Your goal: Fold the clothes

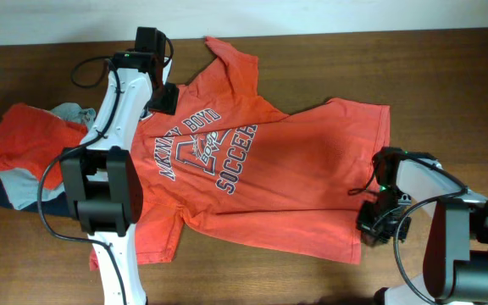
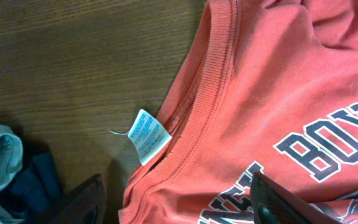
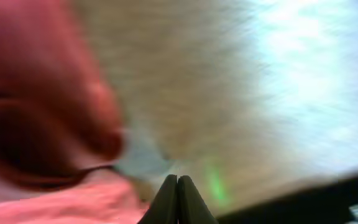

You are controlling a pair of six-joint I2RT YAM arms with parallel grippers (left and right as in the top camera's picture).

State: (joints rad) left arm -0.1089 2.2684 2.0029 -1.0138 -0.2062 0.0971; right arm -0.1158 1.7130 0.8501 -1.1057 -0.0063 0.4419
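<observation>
A large orange-red T-shirt (image 1: pixel 295 161) lies spread across the wooden table, its white-and-dark chest lettering (image 1: pixel 210 148) facing up. My left gripper (image 1: pixel 161 97) hovers open over the neck area. In the left wrist view the ribbed collar (image 2: pixel 213 81) and white neck tag (image 2: pixel 149 135) lie ahead of the left gripper (image 2: pixel 179 208), whose fingers (image 2: pixel 278 202) straddle the collar's edge and hold nothing. My right gripper (image 1: pixel 378 222) sits at the shirt's lower right hem. In the blurred right wrist view the right gripper (image 3: pixel 178 186) is shut with nothing between its tips, and orange fabric (image 3: pixel 55 199) lies just to its left.
A heap of smaller clothes lies at the table's left: an orange-red piece (image 1: pixel 24 135), a grey-blue one (image 1: pixel 70 113) and a navy one (image 1: pixel 7 191). The left arm reaches over the shirt's left sleeve. Black cables (image 1: pixel 87 72) trail behind the left arm.
</observation>
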